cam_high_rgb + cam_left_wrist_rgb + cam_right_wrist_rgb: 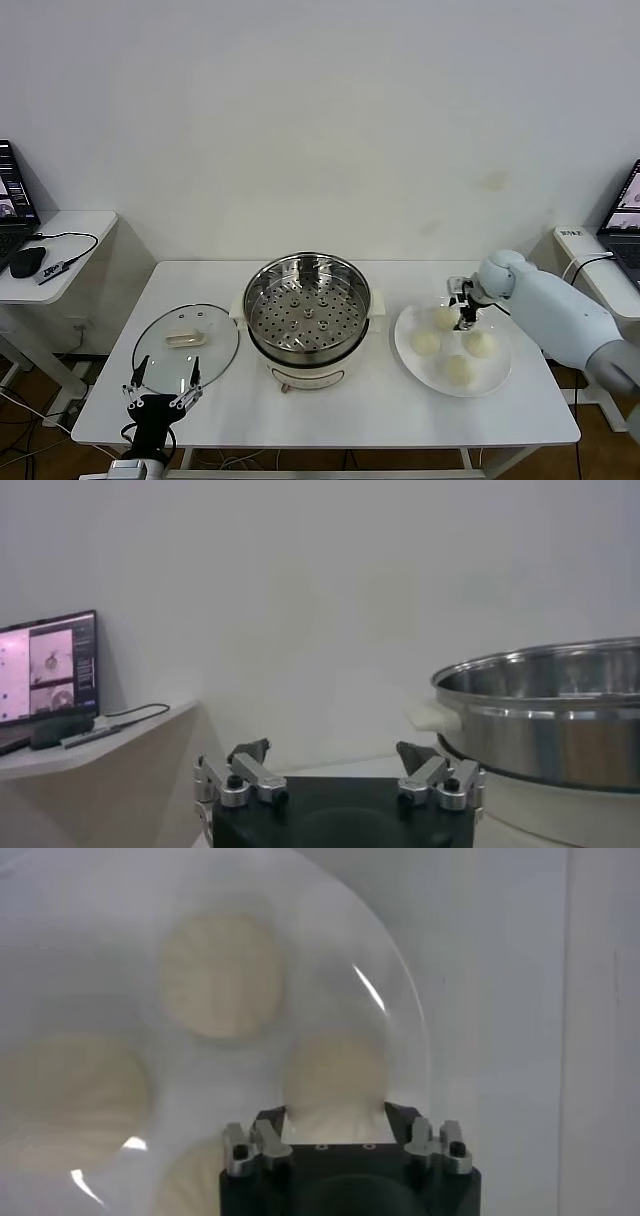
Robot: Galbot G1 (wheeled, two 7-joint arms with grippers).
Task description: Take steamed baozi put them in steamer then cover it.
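Four steamed baozi lie on a white plate [500,372] at the table's right. My right gripper [464,318] is down over the plate's far side, closing on the farthest baozi [444,317]. In the right wrist view that baozi [335,1073] fills the gap between the fingers of the right gripper [335,1110], both fingers still open around it. The steamer [307,300] stands uncovered at the table's centre, with its perforated tray bare. Left of it the cover [215,345], a glass lid, lies flat. My left gripper [160,385] waits open at the front left edge, with the lid beside it.
A side table [80,225] at the far left carries a laptop, a mouse [27,262] and a cable. Another laptop [628,215] stands at the far right. Bare white tabletop [380,410] runs along the front between the two arms.
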